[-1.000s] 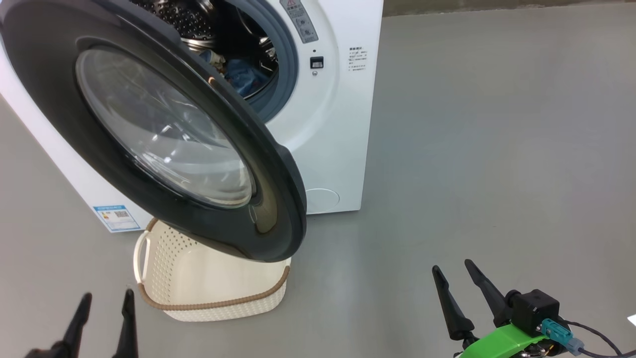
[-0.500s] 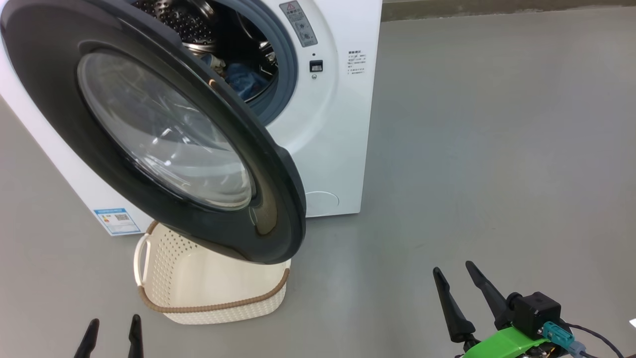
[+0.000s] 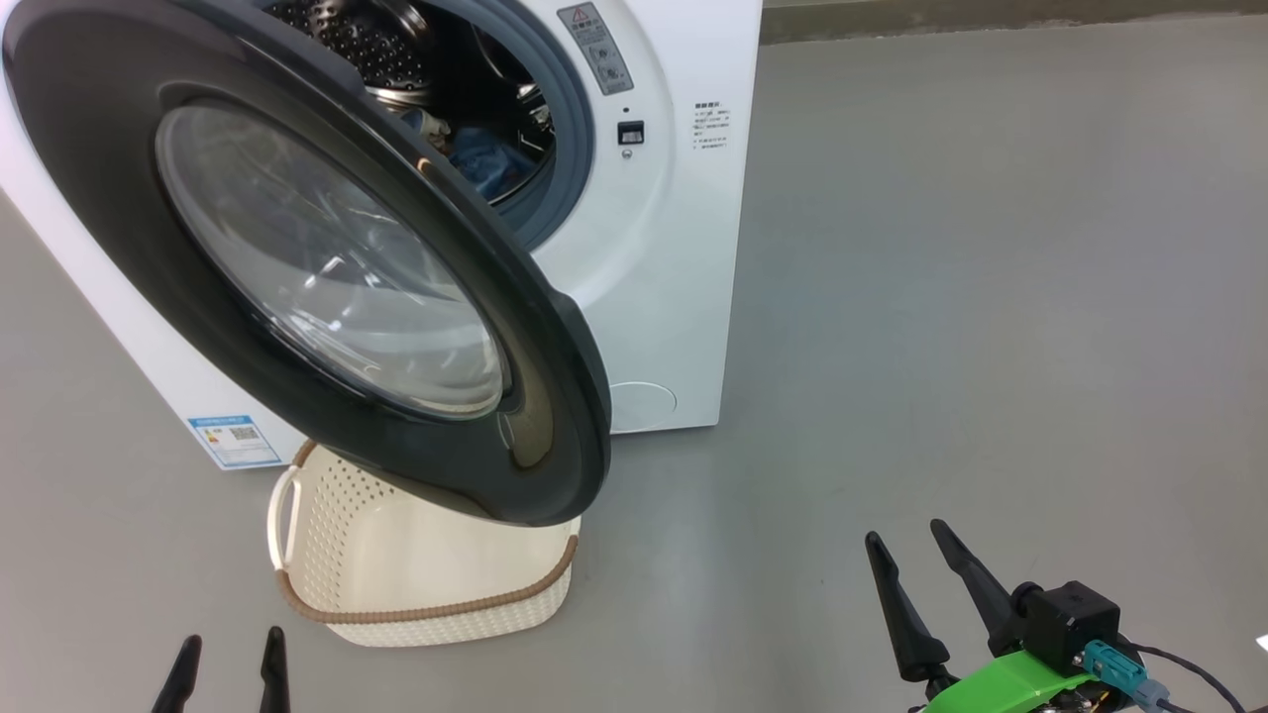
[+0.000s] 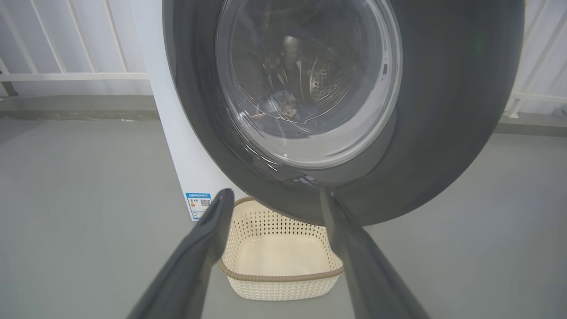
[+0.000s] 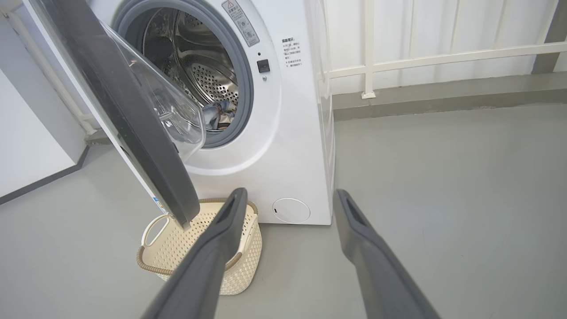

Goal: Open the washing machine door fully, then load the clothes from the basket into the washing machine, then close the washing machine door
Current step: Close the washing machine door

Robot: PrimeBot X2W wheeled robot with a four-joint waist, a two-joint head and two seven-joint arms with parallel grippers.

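Left gripper [image 3: 229,659]: long dark fingers [image 3: 269,678] spread wide, holding nothing, low on left over grey floor [image 3: 941,297]. Right gripper [image 3: 904,535]: spread wide too, empty, low on right. Small cream-white holey plastic basket with brown rim [image 3: 426,609] on floor near left gripper. Big round black-rimmed glass door [image 3: 327,257] partly open, hanging over basket. Big white washing machine [image 3: 654,277] behind door. Soft light-blue clothes [image 3: 485,158] inside its drum [image 3: 347,35].

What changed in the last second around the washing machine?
The open left gripper drew back toward the bottom edge of the head view, holding nothing. The open right gripper, the round black-rimmed glass washing machine door, the cream perforated plastic basket and the light-blue clothes in the steel drum stayed put.
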